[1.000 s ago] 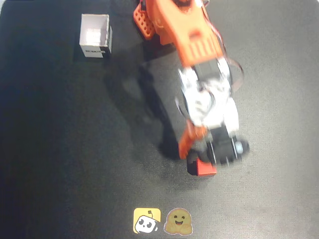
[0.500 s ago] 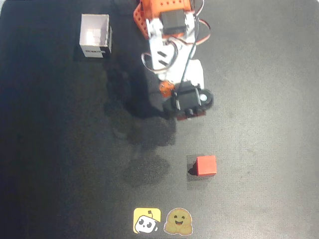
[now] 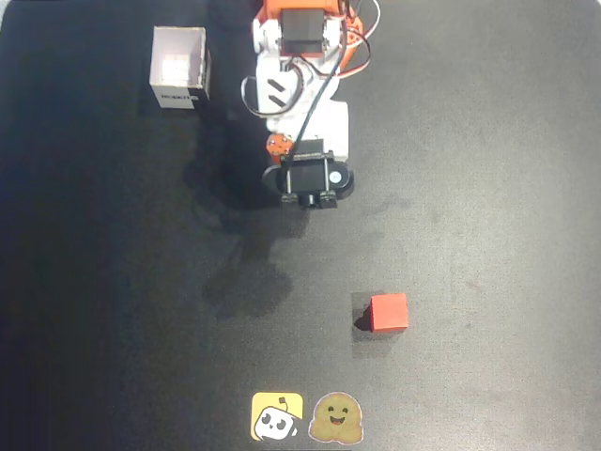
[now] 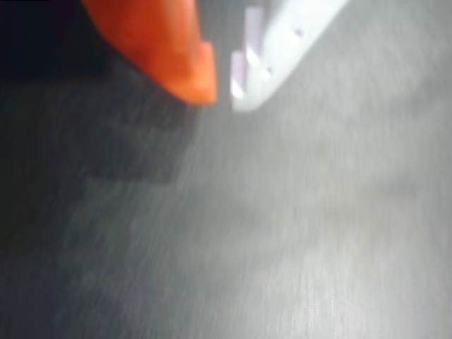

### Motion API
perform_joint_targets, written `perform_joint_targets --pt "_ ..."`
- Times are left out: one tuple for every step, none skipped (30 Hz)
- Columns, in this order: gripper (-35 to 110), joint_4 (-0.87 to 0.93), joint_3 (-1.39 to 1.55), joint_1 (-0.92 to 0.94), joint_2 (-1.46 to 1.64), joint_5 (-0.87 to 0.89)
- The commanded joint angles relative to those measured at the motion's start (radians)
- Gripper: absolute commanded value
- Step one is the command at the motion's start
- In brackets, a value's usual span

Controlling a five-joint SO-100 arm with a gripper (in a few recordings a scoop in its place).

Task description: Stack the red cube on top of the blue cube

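My gripper (image 4: 223, 88) is nearly closed and empty; the red cube (image 3: 388, 312) lies well apart, at five o'clock from it, overhead.

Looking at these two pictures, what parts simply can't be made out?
- Wrist view: the table is smeared by motion blur, with no detail readable.
- Wrist view: the tool has its fingers cut off by the top edge.
- Overhead view: the tool's fingers are hidden under the arm.
- Overhead view: the print on the white box is too small.

Orange-and-white arm (image 3: 299, 89) with black servos, looping black cables (one tool finger orange, one white).
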Motion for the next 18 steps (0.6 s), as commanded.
perform_joint_targets --pt "0 0.029 0.02 0.009 0.044 0.005" --pt "0 0.037 0.035 0.012 0.061 0.005" --pt "0 0.044 0.049 0.014 0.08 0.005" --pt "0 0.052 0.061 0.017 0.097 0.005" --pt "0 0.061 0.074 0.021 0.112 0.005" --pt "0 0.072 0.081 0.025 0.124 0.0" --pt "0 0.083 0.094 0.025 0.141 0.0" --pt "0 0.094 0.109 0.026 0.169 0.0" --pt "0 0.104 0.129 0.026 0.207 0.0" --pt "0 0.12 0.153 0.026 0.255 0.0" --pt "0 0.14 0.181 0.026 0.31 0.002" --pt "0 0.166 0.213 0.028 0.379 0.0" --pt "0 0.204 0.25 0.028 0.466 0.002" --pt "0 0.276 0.27 0.029 0.568 0.005" --pt "0 0.324 0.268 0.031 0.62 0.006" --pt "0 0.374 0.268 0.034 0.672 0.006" --pt "0 0.391 0.267 0.037 0.672 0.006" --pt "0 0.4 0.268 0.041 0.672 0.003"
